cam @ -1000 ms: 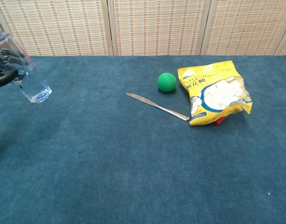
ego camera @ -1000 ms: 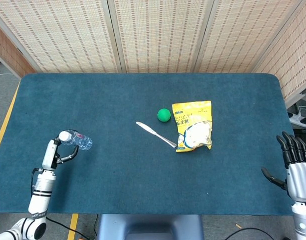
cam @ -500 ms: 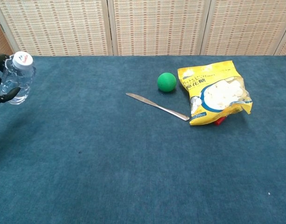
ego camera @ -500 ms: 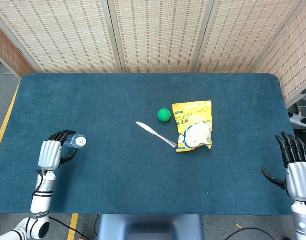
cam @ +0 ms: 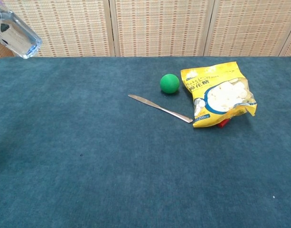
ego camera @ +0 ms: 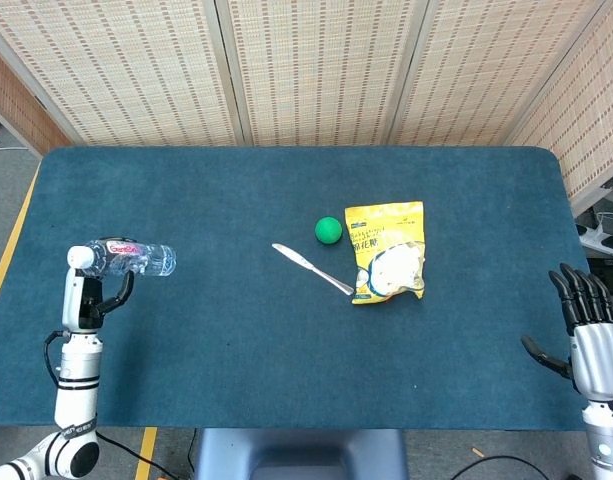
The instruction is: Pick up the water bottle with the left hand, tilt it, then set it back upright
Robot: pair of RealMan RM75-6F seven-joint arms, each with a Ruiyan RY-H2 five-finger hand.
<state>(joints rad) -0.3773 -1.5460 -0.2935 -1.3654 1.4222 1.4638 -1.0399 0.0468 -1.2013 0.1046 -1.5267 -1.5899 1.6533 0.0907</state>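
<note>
Your left hand (ego camera: 86, 293) grips the clear plastic water bottle (ego camera: 124, 260), now swung from upright to a slant, base toward 3 o'clock. Tilt is done; return it upright. Your right hand (ego camera: 586, 335) rests with fingers spread, holding nothing.

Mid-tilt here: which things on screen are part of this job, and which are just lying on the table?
Part of the job:
water bottle, held at a slant off the table
left hand, holding it near the cap end

Just lying about:
green ball
knife
yellow snack bag
right hand, idle, fingers spread
</note>
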